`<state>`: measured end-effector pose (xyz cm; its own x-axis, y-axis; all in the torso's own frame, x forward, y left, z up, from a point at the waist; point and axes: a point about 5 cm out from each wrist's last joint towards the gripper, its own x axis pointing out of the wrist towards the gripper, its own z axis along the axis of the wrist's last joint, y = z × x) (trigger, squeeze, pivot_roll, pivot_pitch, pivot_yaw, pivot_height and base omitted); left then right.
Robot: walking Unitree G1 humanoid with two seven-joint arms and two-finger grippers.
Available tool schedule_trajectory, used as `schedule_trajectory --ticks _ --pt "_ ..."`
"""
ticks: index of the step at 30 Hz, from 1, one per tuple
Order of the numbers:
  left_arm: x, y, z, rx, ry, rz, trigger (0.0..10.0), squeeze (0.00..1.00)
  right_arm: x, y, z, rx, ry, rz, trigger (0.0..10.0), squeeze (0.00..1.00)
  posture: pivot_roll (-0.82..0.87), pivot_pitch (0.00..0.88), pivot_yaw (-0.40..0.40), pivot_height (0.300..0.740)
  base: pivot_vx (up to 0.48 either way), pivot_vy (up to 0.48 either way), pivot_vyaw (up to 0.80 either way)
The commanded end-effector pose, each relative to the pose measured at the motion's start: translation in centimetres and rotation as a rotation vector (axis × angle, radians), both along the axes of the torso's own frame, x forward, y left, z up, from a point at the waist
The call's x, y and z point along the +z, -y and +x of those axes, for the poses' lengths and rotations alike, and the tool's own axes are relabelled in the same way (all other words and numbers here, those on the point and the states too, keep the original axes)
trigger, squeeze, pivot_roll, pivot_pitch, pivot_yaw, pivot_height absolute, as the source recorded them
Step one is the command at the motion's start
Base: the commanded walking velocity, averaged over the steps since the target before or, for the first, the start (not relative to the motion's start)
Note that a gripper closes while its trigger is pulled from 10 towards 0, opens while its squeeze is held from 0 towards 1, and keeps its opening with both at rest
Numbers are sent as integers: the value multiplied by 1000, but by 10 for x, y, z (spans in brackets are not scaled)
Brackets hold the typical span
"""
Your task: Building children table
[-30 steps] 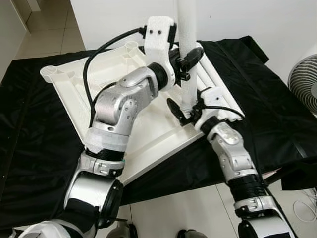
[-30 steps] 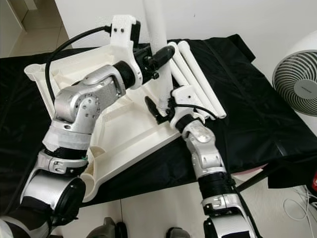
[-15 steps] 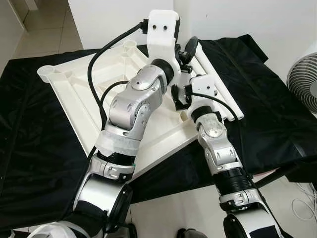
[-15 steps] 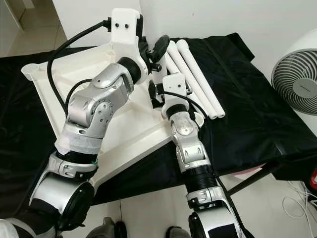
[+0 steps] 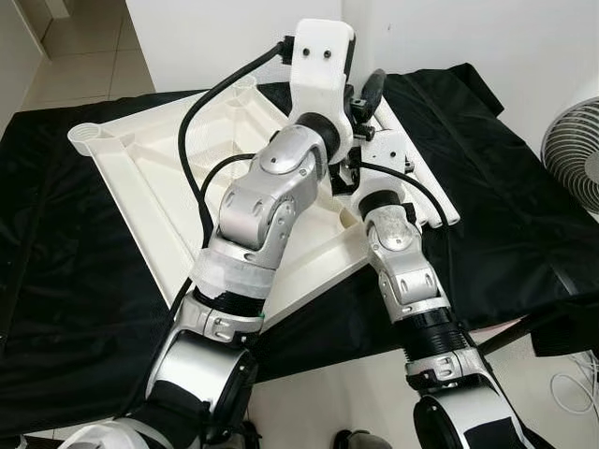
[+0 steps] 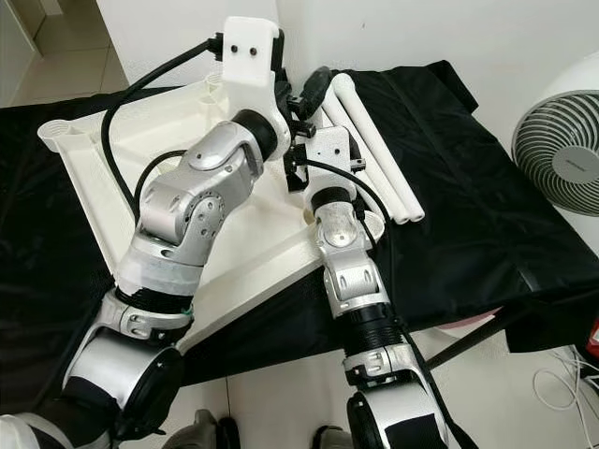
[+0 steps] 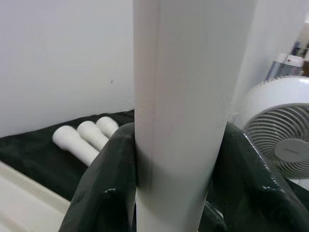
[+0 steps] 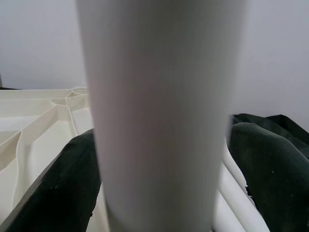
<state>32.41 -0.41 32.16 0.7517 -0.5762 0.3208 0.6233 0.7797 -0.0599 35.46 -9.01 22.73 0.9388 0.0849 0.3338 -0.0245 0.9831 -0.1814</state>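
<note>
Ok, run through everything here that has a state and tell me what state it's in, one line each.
Table top: upside down on the black cloth, ribs up.
Table leg: upright, gripped by the left pincer only.
Left pincer: shut on the table leg.
Right pincer: open around the table leg.
Spare legs: lying flat side by side on the cloth.
Fan: whether it is running cannot be told.
</note>
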Motion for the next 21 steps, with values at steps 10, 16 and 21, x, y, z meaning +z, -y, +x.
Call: schedule_trajectory --ticks 10,16,21 --pt "6 7 -8 -2 43 -13 10000 0 -5 1 4 -24 -35 -4 0 0 -88 84 20 740 0 0 0" --pt "6 9 -9 -13 47 -7 10000 0 -4 0 5 -20 -24 -42 0 0 -90 79 17 740 0 0 0" --pt "6 9 -9 -14 48 -3 10000 0 -4 0 5 -21 -27 -38 0 0 -89 72 16 740 0 0 0"
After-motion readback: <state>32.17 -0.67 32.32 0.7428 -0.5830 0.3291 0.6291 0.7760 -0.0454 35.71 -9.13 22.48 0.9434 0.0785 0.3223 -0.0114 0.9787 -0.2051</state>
